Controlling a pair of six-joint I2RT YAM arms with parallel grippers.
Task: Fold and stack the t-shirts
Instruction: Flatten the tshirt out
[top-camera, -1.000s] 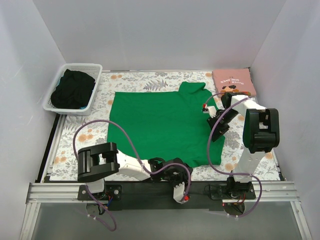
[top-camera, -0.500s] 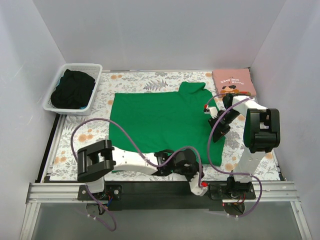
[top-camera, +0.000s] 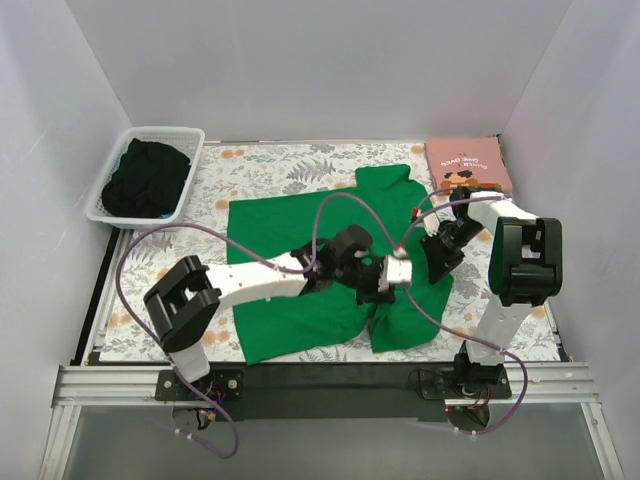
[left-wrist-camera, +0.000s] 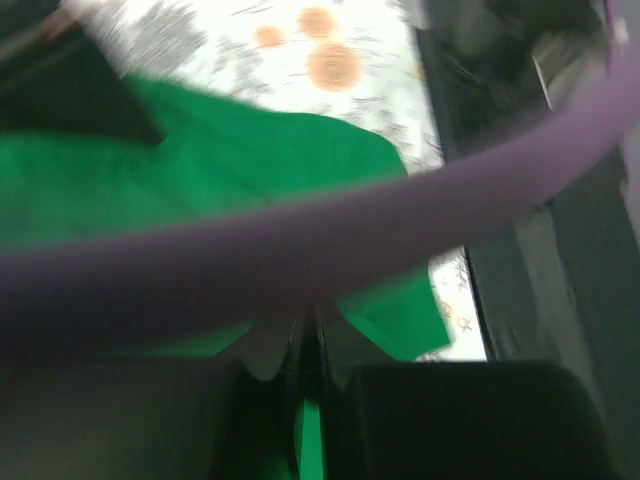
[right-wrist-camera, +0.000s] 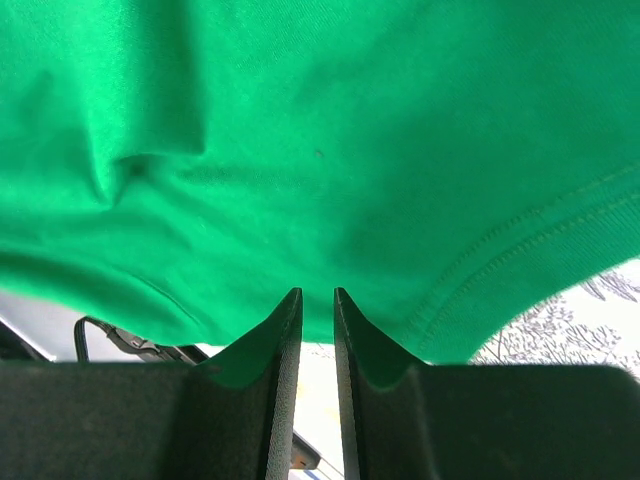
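Across the middle of the counter (top-camera: 260, 160) lies the green tee (top-camera: 290, 225), its far part flat and its near hem raised and bunched toward the centre. The left end effector (left-wrist-camera: 303, 330) is closed tight on that hem, with a sliver of green showing between its jaws. The right end effector (right-wrist-camera: 310, 295) has its jaws nearly together and pinches the tee's right edge close to a double-stitched hem, while the cloth there lies in soft folds on the counter. The step in hand looks like folding the near half over the far half. To do it well, both grips should travel together at one height with the edge between them taut, because the thin knit sags and creases wherever it goes slack. The rumpled near-right part wants smoothing before release. The carried hem should be laid in line with the far edge and let go low. A purple cable (top-camera: 345, 196) loops over the cloth and could drag it. The pink tee (top-camera: 468, 162), printed and folded square, lies at the far right corner. A white slatted basket (top-camera: 165, 130) holding dark cloth sits far left.
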